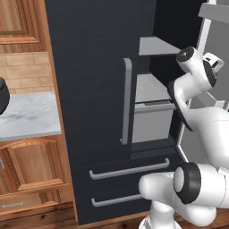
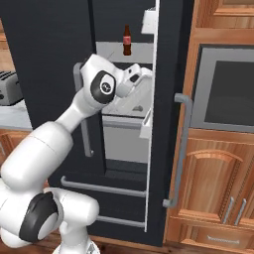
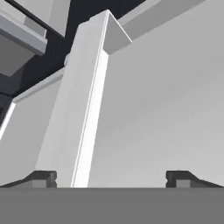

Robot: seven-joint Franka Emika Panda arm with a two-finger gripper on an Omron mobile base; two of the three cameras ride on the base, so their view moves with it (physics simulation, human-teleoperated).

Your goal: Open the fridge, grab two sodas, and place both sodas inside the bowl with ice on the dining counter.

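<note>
Closest to the camera are the two dark fingertips of the gripper (image 3: 111, 178), spread wide with nothing between them, facing a pale grey shelf edge (image 3: 89, 109). Going left to right: marble wall counter (image 1: 27, 114), then the tall navy-black fridge (image 1: 89, 89) with its right door (image 2: 166, 124) swung open. A slim dark-brown soda bottle with red label (image 2: 126, 41) stands toward the back of the upper shelf, above the hand, but I guess it's pushing the right door further open from its inner side.

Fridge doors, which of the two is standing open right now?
The right-hand door is open, swung outward with its grey bar handle facing sideways and the soda bottle visible on a shelf beside it. The left door is flat and closed.
</note>
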